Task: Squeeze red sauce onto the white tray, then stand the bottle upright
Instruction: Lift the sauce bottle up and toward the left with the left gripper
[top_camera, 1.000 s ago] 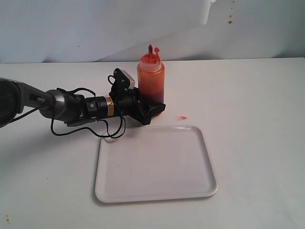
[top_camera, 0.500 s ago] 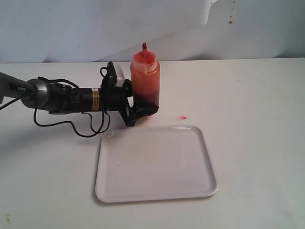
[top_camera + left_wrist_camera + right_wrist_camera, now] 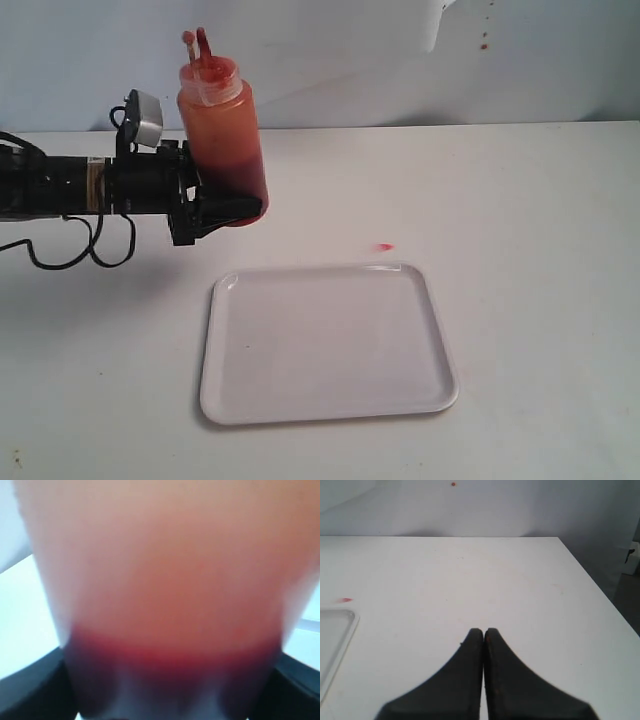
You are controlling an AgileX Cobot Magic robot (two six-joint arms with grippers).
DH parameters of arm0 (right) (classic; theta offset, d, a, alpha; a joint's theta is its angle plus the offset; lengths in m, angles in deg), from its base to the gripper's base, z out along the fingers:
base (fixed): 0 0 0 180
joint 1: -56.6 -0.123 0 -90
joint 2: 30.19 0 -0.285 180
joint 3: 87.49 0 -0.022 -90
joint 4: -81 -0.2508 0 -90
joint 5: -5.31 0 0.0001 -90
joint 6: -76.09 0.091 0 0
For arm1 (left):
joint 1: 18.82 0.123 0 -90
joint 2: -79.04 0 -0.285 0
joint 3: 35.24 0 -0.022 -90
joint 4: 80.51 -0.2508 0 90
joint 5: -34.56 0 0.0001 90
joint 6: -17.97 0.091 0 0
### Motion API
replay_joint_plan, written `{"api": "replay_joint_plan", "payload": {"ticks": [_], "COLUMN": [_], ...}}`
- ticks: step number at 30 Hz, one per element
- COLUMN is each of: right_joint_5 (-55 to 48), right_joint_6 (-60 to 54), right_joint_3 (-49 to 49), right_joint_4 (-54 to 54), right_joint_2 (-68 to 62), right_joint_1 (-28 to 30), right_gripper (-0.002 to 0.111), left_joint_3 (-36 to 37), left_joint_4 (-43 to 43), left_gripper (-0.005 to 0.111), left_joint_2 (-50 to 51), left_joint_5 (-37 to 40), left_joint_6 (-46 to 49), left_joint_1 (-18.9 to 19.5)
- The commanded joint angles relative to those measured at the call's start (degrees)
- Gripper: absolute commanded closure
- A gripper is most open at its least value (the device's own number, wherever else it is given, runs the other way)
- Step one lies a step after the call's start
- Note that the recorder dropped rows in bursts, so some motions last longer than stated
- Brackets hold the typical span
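Beside the unsauced white tray (image 3: 330,345), left gripper (image 3: 228,205) clamps the bottle (image 3: 222,135) aloft; right gripper (image 3: 484,635) closed, empty. Squeezing, standing outstanding.

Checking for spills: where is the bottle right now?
In the exterior view the bottle is on the left, gripped near its base by the left pincer, just behind the tray's far left corner.

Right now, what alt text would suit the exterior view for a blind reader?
A robot arm reaching in from the left grips an orange-red squeeze bottle by its lower part in black fingers, cap up. In front lies a white tray with no sauce on it, and a small red spot marks the white table just beyond the tray.
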Motion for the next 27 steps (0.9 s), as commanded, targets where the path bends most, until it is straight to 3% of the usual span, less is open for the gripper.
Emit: {"api": "replay_joint_plan", "payload": {"ticks": [1,15,27], "right_joint_5": [0.2,0.2,0.2], "right_joint_6": [0.1,0.1,0.1], "right_joint_3": [0.2,0.2,0.2], "right_joint_4": [0.4,0.4,0.4], "right_joint_2": [0.4,0.4,0.4], "right_joint_1": [-0.1,-0.1,-0.1], "right_gripper": [0.108,0.108,0.108], "left_joint_3": [5.2,22.0,31.9], "left_joint_4": [0.1,-2.7,-11.3], "left_gripper": [0.107,0.107,0.107], "left_joint_2": [-9.3,-33.4,-49.8], "left_joint_5": [-3.0,-2.2,12.8], "left_joint_6": [-0.6,-3.9,-16.1], "left_joint_1": [0.0,0.0,0.0]}}
